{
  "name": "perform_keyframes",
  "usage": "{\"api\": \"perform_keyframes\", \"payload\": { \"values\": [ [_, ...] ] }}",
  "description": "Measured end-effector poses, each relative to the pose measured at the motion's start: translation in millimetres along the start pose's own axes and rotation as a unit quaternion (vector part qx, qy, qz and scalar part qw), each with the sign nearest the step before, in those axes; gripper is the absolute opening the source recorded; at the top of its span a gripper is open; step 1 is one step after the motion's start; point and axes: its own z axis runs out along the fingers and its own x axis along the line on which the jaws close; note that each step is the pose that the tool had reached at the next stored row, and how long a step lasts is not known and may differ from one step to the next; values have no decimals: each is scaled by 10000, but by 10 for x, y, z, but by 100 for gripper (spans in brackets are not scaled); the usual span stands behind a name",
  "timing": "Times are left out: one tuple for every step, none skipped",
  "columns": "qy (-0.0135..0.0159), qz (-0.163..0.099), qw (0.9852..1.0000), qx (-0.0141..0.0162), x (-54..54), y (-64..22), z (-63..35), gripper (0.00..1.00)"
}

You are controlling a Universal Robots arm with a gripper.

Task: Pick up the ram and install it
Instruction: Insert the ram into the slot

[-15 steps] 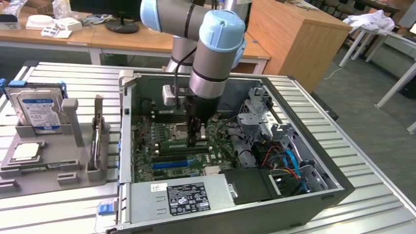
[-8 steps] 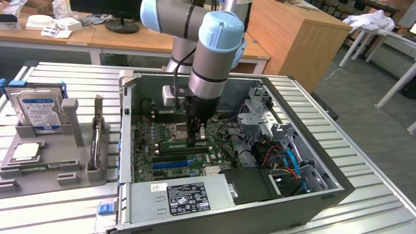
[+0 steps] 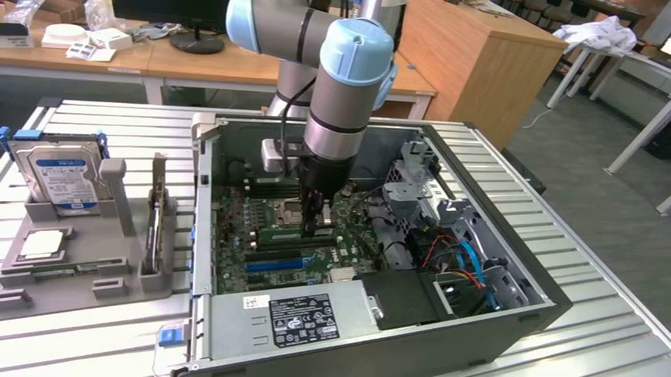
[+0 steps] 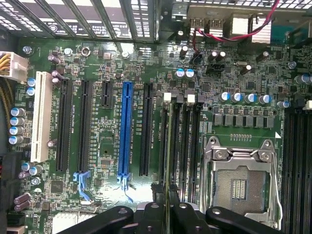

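**Exterior view: gripper down inside the case, closed on the ram**

The arm reaches from the upper middle of the frame into the open computer case, and its gripper sits low over the motherboard, left of centre in the picture. The jaws stand narrow, pinched on the ram. The ram shows as a pale green strip lying across the frame at the fingertips, right at the level of the memory slots. In the wrist view the board is seen edge-on, a thin line running away from the fingers along the slot farthest from the processor socket. Whether its lower edge is already inside that slot cannot be told.

At the left of the exterior frame, well apart from the work, a grey holder carries the hard drive and the square processor chip.

The step in hand looks like seating the stick. Done well, this probably means:

- holding the board upright and parallel to the slot along its whole length, so neither end leads;
- pressing straight down, with no sideways drift towards the neighbouring slots or the blue expansion slot;
- having the white end latches free to close around the ends of the stick.

A tilted stick would likely bind, or seat at one end only. The pinch is on a thin edge, so a slip under load is a fair worry.
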Motion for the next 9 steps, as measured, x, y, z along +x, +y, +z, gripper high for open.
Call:
{"api": "perform_keyframes", "payload": {
  "values": [
    [1,0,10000,0,0,0,0,14],
    [0,0,10000,0,1,0,1,14],
    [0,0,10000,0,5,1,3,14],
    [0,1,10000,0,7,1,4,14],
    [0,1,10000,0,8,1,5,14],
    [0,0,10000,0,8,0,5,14],
    [0,0,10000,0,8,0,4,14],
    [0,0,10000,0,9,1,5,14],
    [0,0,10000,0,9,1,5,14]
  ]
}}
